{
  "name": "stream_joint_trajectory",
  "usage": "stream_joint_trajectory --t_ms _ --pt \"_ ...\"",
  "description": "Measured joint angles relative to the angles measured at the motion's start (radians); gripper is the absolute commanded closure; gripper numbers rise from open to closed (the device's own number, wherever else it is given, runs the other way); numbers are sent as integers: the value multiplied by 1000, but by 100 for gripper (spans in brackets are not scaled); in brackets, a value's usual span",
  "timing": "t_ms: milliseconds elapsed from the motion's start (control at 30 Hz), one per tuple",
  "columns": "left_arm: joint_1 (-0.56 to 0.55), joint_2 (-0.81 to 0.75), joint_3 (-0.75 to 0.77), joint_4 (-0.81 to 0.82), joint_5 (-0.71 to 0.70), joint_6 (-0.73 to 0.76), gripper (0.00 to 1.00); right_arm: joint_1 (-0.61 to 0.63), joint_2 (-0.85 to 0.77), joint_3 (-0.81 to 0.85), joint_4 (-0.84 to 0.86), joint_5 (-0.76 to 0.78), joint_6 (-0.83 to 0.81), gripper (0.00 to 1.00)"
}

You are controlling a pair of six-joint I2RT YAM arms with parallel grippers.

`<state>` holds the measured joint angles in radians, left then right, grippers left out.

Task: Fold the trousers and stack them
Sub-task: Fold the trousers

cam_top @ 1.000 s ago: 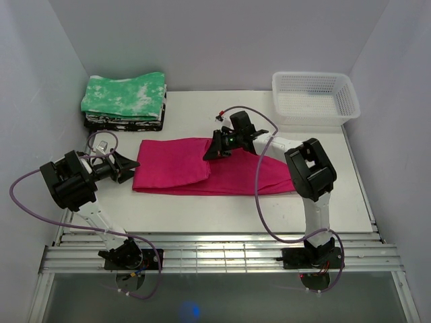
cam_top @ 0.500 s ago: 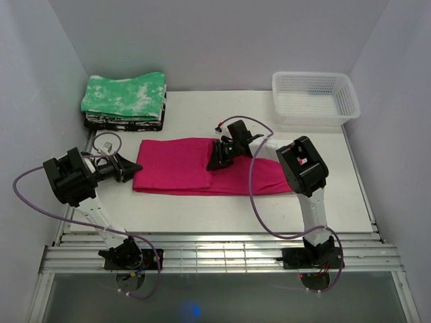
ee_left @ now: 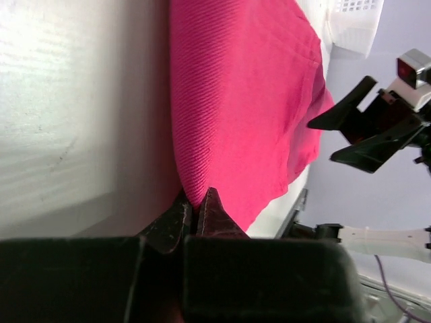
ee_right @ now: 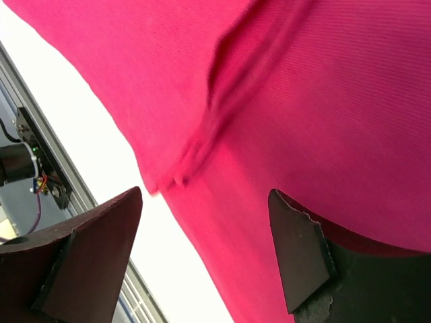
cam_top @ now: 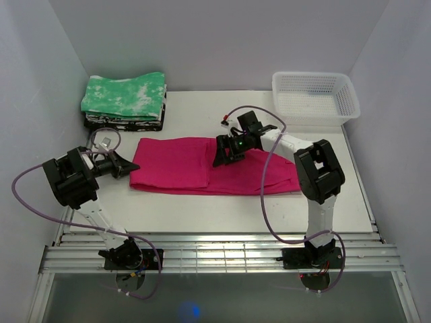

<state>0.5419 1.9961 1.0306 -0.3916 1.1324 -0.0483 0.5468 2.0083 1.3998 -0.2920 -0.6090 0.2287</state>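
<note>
Trousers were pinched at their edge between the closed fingers of the left gripper, lying flat beyond the tips; the right gripper hung spread wide, empty, just above their folded layer.

you had plain, unpatterned magenta-pink trousers on a white desk; their weave looked finely ribbed up close. the folded cloth was mottled green and white, over a black-and-white patterned pile. the mesh basket was white, the cables purple.
</note>
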Motion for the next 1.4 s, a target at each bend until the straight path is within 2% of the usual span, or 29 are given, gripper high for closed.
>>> stream_joint_trajectory --t_ms 200,367,567,767,867,1033,1133,1167,1200,1233,1267,1300,1400 --pt "33 -167 118 -154 -65 144 100 -135 -132 -1 -100 -34 -136 21" --pt "31 -293 257 -264 -91 217 100 -306 -215 -5 -204 -40 -243 23" --pt "-69 -397 338 -321 -106 241 100 -493 -234 -56 -310 -12 -319 16" --pt "-284 -429 325 -315 -131 186 100 -494 -183 -214 -280 -76 -252 16" --pt "-318 -429 310 -309 -143 135 100 -485 -129 -297 -181 -159 -150 19" --pt "-398 -426 300 -269 -181 47 100 -454 -72 -314 -4 -276 -22 25" --pt "-482 -410 300 -250 -206 12 100 -415 -50 -315 68 -298 9 39" --pt "-513 -400 300 -243 -212 -2 100 -404 -42 -315 86 -298 15 51" --pt "-536 -392 299 -235 -217 -14 100 -395 -37 -316 98 -299 18 58" --pt "-562 -381 299 -224 -224 -33 100 -388 -32 -317 110 -289 25 77" --pt "-586 -371 298 -209 -229 -54 100 -383 -27 -317 121 -286 27 86" --pt "-612 -362 296 -196 -233 -75 100 -379 -21 -318 132 -283 34 92" --pt "-686 -333 289 -141 -256 -149 100 -371 -13 -318 150 -277 56 92"
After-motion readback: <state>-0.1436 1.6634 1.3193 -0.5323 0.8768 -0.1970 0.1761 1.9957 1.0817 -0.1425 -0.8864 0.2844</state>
